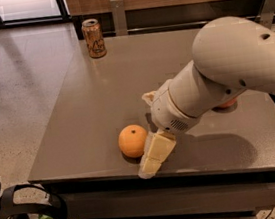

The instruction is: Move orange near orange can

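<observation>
My hand (153, 155) is down low at the near edge of the surface (100, 96), with its cream-coloured tip angled toward the front lip. The hand is spread fully open; two cream fingers of it show from here. The white arm (233, 68) reaches in from the right and covers much of that side of the surface.

The orange (133, 141) sits on the surface just left of the hand. It is so close that the two look to be touching, though I cannot confirm contact. Its small dark stem dot faces up.

The orange can (94, 38) stands upright well away from the hand, far off to its upper left at the back corner of the surface. It is well apart from the orange too.

Behind the hand and to its right, a reddish object (226, 104) peeks out from under the arm; most of it is hidden. Down on the floor (20, 96), below and left of the hand, lies a black looped strap (25, 217).
</observation>
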`<state>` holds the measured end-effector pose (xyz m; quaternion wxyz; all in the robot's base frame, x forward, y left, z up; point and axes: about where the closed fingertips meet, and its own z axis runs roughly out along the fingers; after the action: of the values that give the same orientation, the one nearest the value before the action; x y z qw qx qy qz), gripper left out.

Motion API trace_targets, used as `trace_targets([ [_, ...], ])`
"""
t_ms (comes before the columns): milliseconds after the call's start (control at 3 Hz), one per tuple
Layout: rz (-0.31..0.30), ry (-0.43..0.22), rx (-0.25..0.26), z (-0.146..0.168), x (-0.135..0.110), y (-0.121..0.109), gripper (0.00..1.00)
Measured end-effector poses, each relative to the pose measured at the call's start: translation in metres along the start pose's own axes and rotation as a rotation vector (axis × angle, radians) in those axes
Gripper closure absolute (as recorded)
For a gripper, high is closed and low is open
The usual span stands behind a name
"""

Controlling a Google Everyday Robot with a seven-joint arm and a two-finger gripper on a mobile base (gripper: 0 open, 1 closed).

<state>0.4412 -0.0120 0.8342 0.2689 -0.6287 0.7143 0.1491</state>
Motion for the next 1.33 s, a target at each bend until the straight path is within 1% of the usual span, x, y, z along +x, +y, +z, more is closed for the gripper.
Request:
trace_targets([
  [333, -0.008, -0.038, -0.031, 0.0142, -0.0124, 0.0166, 0.03],
  [667, -0.011, -0.034, -0.027, 0.0126, -0.0127, 0.0162, 0.25],
  [1000, -0.016, -0.033, -0.025, 0.0118, -0.0144, 0.0173, 0.54],
  [1333, -0.019, -0.032, -0.022, 0.0106, -0.0156, 0.018, 0.78],
])
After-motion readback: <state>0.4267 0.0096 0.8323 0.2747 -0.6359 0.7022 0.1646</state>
